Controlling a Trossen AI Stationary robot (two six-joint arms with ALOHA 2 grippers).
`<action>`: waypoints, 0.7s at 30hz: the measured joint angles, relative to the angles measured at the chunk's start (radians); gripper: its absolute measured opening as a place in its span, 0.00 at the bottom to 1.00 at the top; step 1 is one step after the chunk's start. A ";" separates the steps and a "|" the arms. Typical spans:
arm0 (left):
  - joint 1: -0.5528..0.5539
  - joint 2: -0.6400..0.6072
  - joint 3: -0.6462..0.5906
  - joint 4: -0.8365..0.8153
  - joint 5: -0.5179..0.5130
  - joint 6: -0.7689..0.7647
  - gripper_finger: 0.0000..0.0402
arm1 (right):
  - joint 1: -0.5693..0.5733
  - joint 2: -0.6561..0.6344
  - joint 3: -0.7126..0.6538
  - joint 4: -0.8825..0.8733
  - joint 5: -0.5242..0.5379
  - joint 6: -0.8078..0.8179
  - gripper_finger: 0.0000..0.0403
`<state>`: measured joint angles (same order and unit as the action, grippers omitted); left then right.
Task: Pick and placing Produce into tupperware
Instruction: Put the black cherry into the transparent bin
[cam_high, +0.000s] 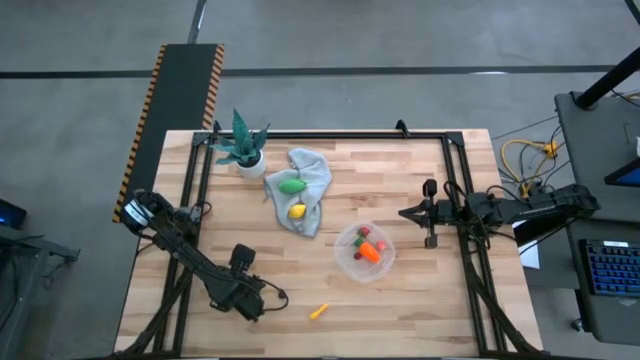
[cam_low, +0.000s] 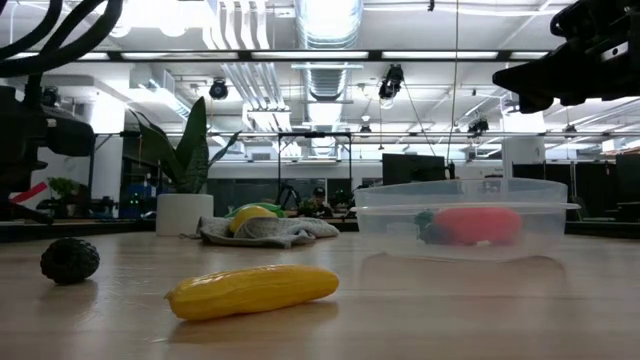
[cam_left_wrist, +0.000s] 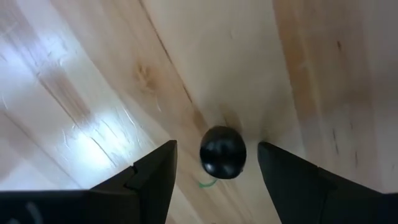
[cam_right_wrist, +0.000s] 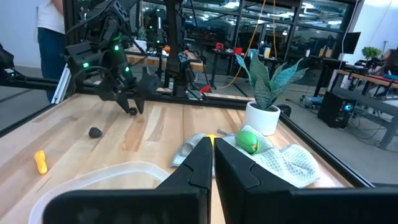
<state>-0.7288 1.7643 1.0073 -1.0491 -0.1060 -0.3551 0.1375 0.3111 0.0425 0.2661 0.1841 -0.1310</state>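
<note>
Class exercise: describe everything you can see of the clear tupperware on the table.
The tupperware is a round, see-through plastic container with a rolled rim, standing upright and lidless on the wooden table, right of the grey cloth. It holds an orange carrot and small red and green pieces. No gripper touches it.

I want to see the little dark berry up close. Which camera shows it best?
The left wrist view: the dark berry fills the middle, between the open left gripper's fingers. The right wrist view shows it small; the high view hides it.
</note>
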 joint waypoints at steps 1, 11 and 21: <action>0.000 0.000 0.000 0.001 0.000 0.008 0.53 | 0.000 0.000 0.000 0.000 0.000 0.000 0.02; 0.001 0.001 -0.001 0.004 -0.001 0.023 0.53 | 0.000 0.000 0.000 0.000 0.000 0.000 0.02; 0.009 0.000 -0.035 0.044 0.028 0.026 0.35 | 0.000 0.000 0.000 0.000 0.000 0.000 0.02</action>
<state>-0.7200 1.7645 0.9722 -1.0049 -0.0778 -0.3289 0.1373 0.3111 0.0425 0.2664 0.1841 -0.1310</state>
